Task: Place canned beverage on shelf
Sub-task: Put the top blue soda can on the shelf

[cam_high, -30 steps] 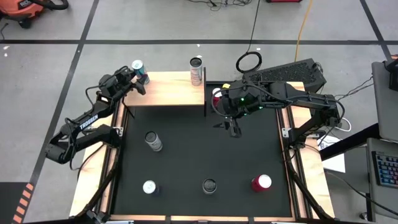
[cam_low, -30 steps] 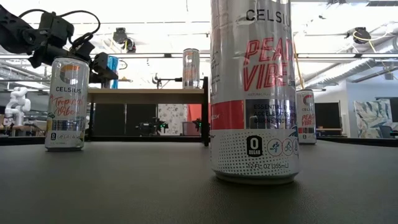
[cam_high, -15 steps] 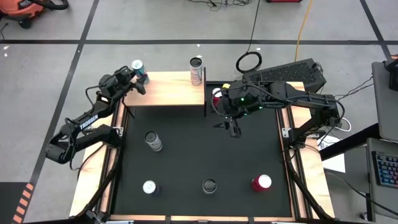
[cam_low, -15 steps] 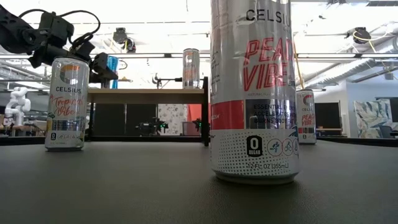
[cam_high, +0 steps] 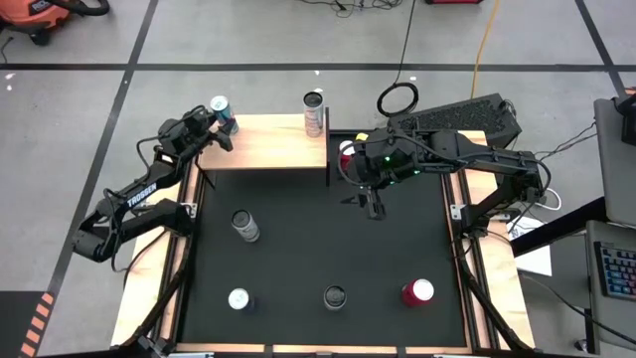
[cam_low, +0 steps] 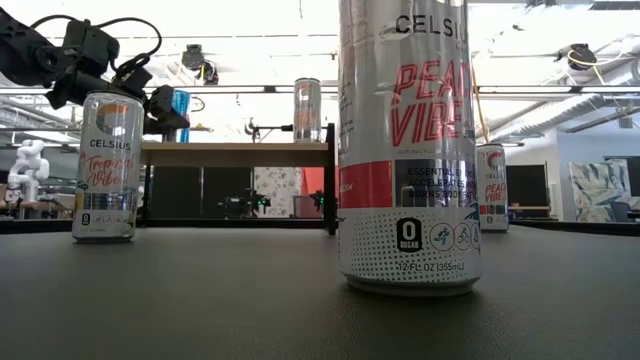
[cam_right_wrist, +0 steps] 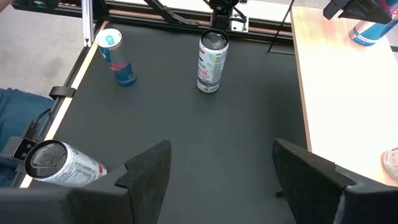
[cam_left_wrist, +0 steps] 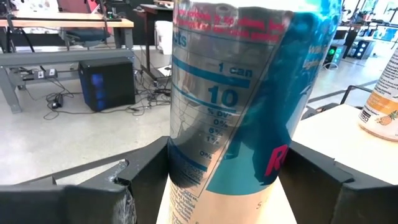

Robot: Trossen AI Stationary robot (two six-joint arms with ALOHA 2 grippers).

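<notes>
Black matting covers the bench point(cam_high: 318, 249) in a workshop with a taped concrete floor. At its far left corner we see the left pincer point(cam_high: 221, 126) clamped on a blue-and-silver can point(cam_high: 223, 115), upright over the far left edge of the shelf point(cam_high: 268, 144); whether its base touches the board we cannot tell. In the left wrist view the dark fingers point(cam_left_wrist: 143, 180) press the can's lower body from both sides. We judge it a thin-walled, smooth can: rigid if sealed and full, easily dented by a hard squeeze, slippery on its printed skin, and best held mid-body with the axis vertical. Its panel shows "1 can" and "10"; the rest is too partial to read.

One silver can point(cam_high: 314, 112) already stands at the shelf's far right corner. The right pincer point(cam_high: 372, 206) hangs with jaws apart and empty above the mat, just right of the shelf.

Nearer the camera, the low view shows a can reading "CELSIUS", "PEACH VIBE", "0 SUGAR", "12 FL OZ (355mL)" point(cam_low: 405, 140), and another "CELSIUS" can point(cam_low: 106, 165) at left.
</notes>
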